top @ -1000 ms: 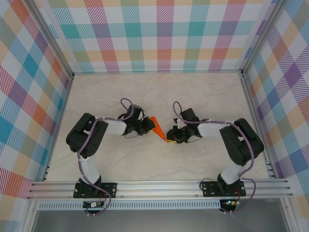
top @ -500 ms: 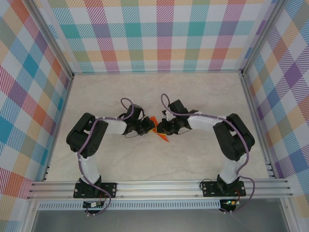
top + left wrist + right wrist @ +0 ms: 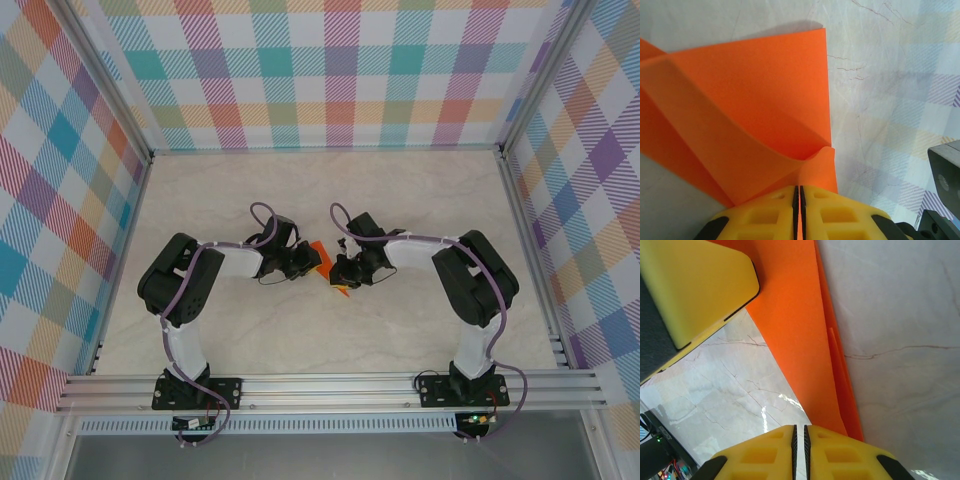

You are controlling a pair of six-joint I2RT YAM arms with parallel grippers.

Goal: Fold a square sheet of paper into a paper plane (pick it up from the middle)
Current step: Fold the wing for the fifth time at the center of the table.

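Note:
The square sheet of paper [image 3: 750, 100] is bright orange and bent into curved, folded layers. It lies mid-table between the two grippers [image 3: 317, 250]. My left gripper [image 3: 799, 189] is shut on one folded edge, and a sliver of orange shows between its yellow fingers. In the top view the left gripper [image 3: 303, 263] sits just left of the paper. My right gripper [image 3: 800, 427] is slightly open with nothing between its fingers; marble shows through the slit. A narrow layered strip of the paper [image 3: 805, 350] runs beside and under its right finger. The right gripper [image 3: 344, 272] almost touches the left one. Whether this is a paper plane I cannot tell.
The marble tabletop [image 3: 330, 190] is walled by checked panels with metal rails at the sides [image 3: 525, 230]. The left gripper's yellow finger [image 3: 695, 285] looms close in the right wrist view. Both arm bases stand at the near rail [image 3: 320, 385].
The right gripper has swung left and a little farther back, close to the left gripper and the paper, and its jaws have narrowed. The left gripper has held still.

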